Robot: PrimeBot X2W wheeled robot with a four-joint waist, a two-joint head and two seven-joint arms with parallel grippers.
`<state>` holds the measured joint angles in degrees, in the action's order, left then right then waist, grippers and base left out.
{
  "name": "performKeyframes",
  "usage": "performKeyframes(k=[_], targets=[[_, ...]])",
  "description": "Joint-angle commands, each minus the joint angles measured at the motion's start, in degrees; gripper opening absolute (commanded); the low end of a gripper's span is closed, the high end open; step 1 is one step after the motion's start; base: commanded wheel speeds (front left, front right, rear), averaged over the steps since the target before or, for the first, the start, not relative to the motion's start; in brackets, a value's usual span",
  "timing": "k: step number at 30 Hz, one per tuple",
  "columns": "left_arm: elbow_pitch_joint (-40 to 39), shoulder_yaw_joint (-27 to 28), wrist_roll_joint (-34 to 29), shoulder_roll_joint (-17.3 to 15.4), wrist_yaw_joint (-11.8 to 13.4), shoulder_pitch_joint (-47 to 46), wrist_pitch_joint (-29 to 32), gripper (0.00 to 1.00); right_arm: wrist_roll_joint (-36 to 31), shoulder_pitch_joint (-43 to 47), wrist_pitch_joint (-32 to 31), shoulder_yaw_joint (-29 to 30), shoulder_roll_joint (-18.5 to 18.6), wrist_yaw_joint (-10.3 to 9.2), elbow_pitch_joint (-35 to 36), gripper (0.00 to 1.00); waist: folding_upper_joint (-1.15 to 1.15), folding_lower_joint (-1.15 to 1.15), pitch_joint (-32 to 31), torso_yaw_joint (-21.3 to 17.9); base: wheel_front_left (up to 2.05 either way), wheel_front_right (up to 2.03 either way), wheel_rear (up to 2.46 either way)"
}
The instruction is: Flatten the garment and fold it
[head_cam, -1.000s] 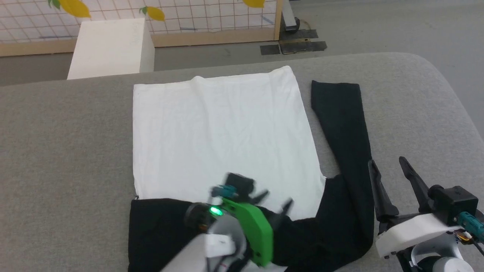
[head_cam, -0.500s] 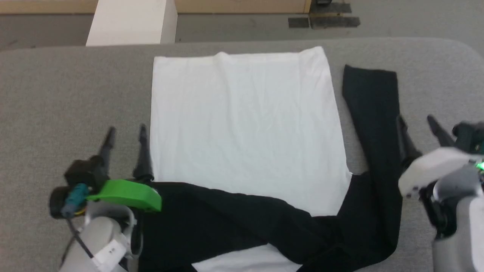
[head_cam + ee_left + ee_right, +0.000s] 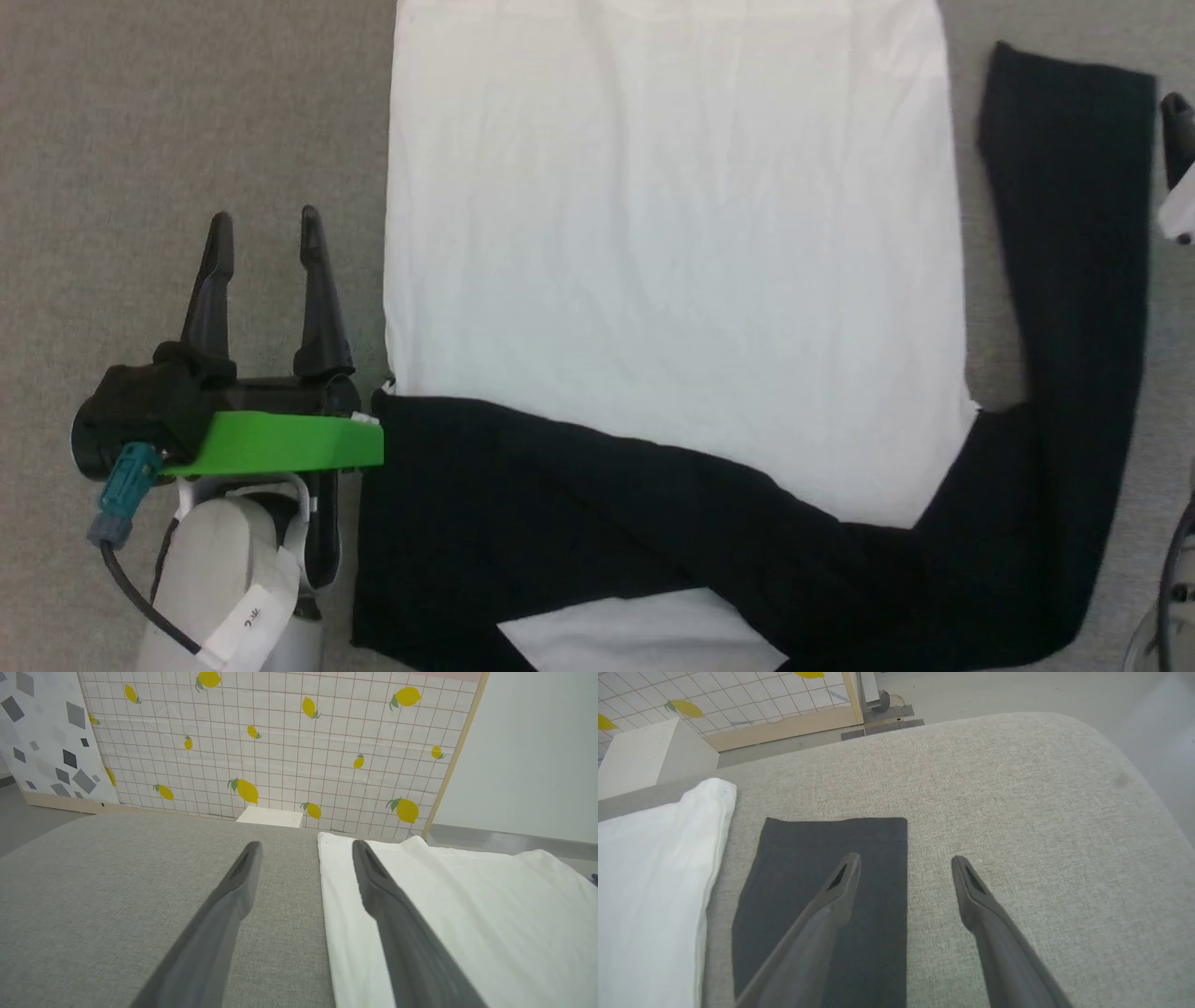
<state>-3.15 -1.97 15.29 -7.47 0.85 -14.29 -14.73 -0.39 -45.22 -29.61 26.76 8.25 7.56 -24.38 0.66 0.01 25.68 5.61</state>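
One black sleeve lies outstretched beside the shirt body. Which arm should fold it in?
Right, likely. The right end effector, open, is over that sleeve near its cuff; the left end effector sits beyond the garment's opposite edge.

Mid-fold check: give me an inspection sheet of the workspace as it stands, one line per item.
Surface: grey fabric top, flat, with the garment spread on it.
Job's things: garment, white body lying flat; folded sleeve, black, laid across the near end; straight sleeve, black, lying alongside on the robot's right.
Clutter: nothing seen.
Grippers: left gripper, jaws open, holding nothing, beside the garment's left edge; right gripper, jaws open, holding nothing, above the straight sleeve's cuff end.
Cables: black cable with teal plug at the left wrist, off the cloth.
Surroundings: lemon-print panel, white box, grey floor.
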Motion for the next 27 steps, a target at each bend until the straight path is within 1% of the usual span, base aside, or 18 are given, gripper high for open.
performKeyframes(k=[1,5,10,11,12,14,15,17,20,24,27], targets=[[-0.32,0.78,-0.92,0.85,-0.83,-0.86,-0.26,1.0,-1.03,-1.92,-1.48,1.0,0.44,-0.08,-0.93,1.0,-0.66,-0.01,5.27,4.42,0.0,0.0,0.0],[-0.29,2.57,-2.27,2.46,-2.76,-1.19,-0.26,1.0,-3.46,-5.33,-5.78,2.5,1.31,-0.08,-2.42,1.0,-0.66,-0.01,6.84,5.22,0.0,0.0,0.0],[-0.31,4.09,-3.28,3.63,-4.28,-1.31,-0.27,1.0,-5.94,-7.63,-10.92,4.23,1.82,-0.08,-3.17,1.0,-0.66,-0.01,7.87,5.37,0.0,0.0,0.0],[-0.19,4.29,-3.5,3.79,-4.54,-1.32,-0.27,1.0,-6.53,-7.85,-12.06,4.74,1.93,-0.08,-3.21,0.98,-0.66,-0.01,7.92,5.33,0.0,0.0,0.0],[-0.08,4.46,-3.73,3.9,-4.71,-1.32,-0.27,1.0,-6.97,-7.85,-13.01,4.99,1.92,-0.08,-3.2,0.53,-0.66,-0.01,7.83,5.26,0.0,0.0,0.0],[0.18,4.93,-4.04,4.09,-5.01,-1.15,-0.27,1.0,-7.46,-7.44,-14.52,4.94,1.75,-0.08,-2.81,0.07,-0.66,-0.01,7.23,4.98,0.0,0.0,0.0],[0.35,5.14,-4.17,4.18,-5.18,-1.0,-0.27,1.0,-7.56,-7.01,-14.59,4.68,1.85,-0.08,-2.27,0.0,-0.66,-0.01,6.72,4.83,0.0,0.0,0.0],[0.69,5.39,-4.35,4.31,-5.42,-0.64,-0.27,1.0,-7.1,-6.09,-13.69,4.36,2.36,-0.08,-1.44,0.0,-0.66,-0.01,5.51,4.57,0.0,0.0,0.0],[1.41,5.75,-4.67,4.42,-5.68,0.11,-0.27,1.0,-6.27,-3.93,-9.5,4.02,3.49,-0.08,0.33,0.0,-0.66,-0.01,2.93,4.0,0.0,0.0,0.0],[2.73,6.5,-5.47,4.49,-5.98,2.35,-0.27,1.0,-4.56,1.49,-4.26,3.91,5.15,-0.08,3.16,0.0,-0.66,-0.01,-2.42,2.5,0.0,0.0,0.0],[3.65,7.03,-6.07,4.5,-6.27,4.57,-0.27,1.0,-3.19,6.58,-2.41,4.44,6.09,-0.08,6.02,0.0,-0.66,-0.01,-6.44,1.29,0.0,0.0,0.0]])
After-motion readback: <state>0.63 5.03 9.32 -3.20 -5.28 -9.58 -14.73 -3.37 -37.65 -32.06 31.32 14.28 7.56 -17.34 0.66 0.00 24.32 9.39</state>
